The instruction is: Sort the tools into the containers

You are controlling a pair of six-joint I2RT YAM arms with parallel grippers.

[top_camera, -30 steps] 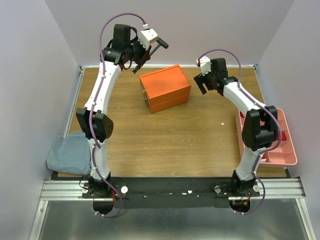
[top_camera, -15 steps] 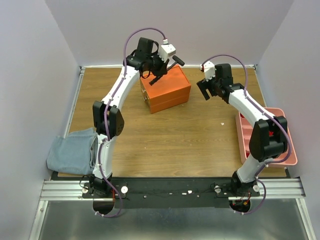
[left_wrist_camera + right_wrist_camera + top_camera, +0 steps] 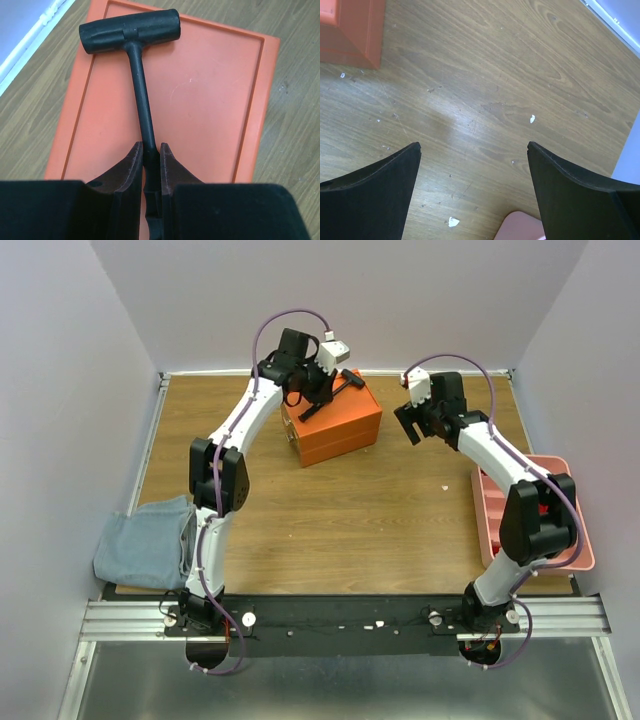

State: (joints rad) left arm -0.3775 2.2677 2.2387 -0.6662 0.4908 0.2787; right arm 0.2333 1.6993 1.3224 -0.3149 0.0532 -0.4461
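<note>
My left gripper [image 3: 318, 392] is shut on the shaft of a black T-handle tool [image 3: 138, 80] and holds it over the lid of the orange box [image 3: 335, 420]. In the left wrist view the fingers [image 3: 131, 167] clamp the shaft, and the tool's crossbar [image 3: 129, 31] lies near the far edge of the orange box [image 3: 210, 100]. My right gripper [image 3: 410, 425] is open and empty over bare wood to the right of the box. The pink tray [image 3: 575, 540] sits at the right table edge, partly hidden by the right arm. No other tools show.
A grey-blue cloth [image 3: 140, 545] lies at the front left corner of the table. A corner of the orange box [image 3: 355, 30] and a corner of the pink tray [image 3: 517, 227] show in the right wrist view. Small white specks dot the wood.
My left arm has swung right and down, bringing the black T-handle tool from behind the box to over its lid. My right gripper has shifted slightly.
</note>
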